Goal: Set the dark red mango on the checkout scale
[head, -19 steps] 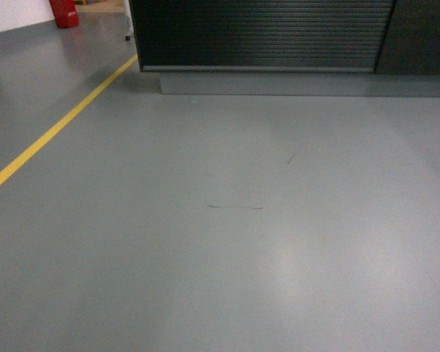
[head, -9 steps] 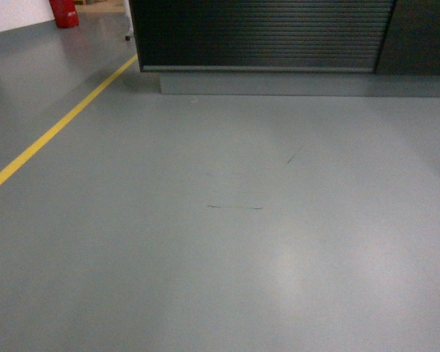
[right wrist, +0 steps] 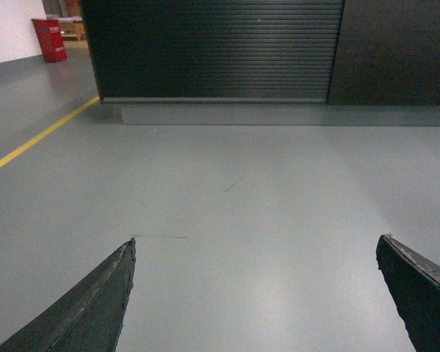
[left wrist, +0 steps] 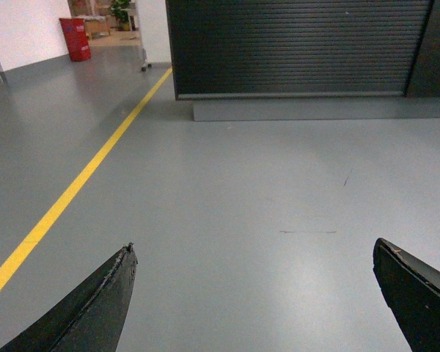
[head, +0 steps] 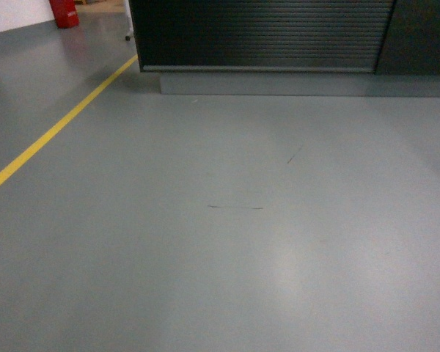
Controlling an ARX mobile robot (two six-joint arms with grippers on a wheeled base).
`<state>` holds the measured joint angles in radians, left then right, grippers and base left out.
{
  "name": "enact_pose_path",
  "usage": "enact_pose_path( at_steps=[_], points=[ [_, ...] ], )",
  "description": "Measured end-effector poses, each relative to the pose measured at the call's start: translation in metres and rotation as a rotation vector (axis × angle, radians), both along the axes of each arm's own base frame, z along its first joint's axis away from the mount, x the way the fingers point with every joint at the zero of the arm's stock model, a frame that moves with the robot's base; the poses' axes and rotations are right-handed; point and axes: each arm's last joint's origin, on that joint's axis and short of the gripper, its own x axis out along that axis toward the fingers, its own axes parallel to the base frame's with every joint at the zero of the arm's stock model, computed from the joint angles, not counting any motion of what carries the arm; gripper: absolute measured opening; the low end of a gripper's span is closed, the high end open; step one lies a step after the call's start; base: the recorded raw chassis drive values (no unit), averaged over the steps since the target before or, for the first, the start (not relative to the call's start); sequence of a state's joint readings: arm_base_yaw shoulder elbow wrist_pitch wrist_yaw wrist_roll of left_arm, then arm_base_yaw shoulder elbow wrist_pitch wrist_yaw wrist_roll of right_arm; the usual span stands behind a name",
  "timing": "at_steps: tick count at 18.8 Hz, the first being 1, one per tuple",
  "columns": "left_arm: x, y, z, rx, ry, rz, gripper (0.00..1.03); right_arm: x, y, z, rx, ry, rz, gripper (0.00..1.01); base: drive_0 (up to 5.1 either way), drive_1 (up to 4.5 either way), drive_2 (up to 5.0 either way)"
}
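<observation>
On the far left a red bin stands by the white wall, and a yellow line runs slantwise across the grey floor. Ahead, the checkout shows its ribbed black front above a grey base. The left gripper has its 2 fingers spread wide, empty, above the floor. The right gripper is likewise wide apart and holds nothing. Neither mango nor scale shows in any view.

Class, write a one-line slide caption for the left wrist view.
Open left gripper over grey floor, facing the ribbed black checkout beside a yellow line.
</observation>
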<state>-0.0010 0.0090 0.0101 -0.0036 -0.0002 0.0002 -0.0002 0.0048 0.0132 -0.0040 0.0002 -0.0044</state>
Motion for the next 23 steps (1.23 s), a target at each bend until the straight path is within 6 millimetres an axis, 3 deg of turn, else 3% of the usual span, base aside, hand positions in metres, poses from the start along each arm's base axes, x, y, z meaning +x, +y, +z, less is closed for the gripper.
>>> enact_pose_path(
  at_steps=[10,23],
  points=[
    [0.0000,0.0000,0.0000,0.000,0.000,0.000,0.98,0.0000,0.0000,0.0000,0.000,0.000,0.000,0.98,0.0,0.00,0.0],
    [0.0000,0.0000,0.0002,0.000,-0.002,0.001,0.98,0.0000,0.0000,0.0003,0.000,-0.003,0.000,0.98,0.0,2.53,-2.6]
  ],
)
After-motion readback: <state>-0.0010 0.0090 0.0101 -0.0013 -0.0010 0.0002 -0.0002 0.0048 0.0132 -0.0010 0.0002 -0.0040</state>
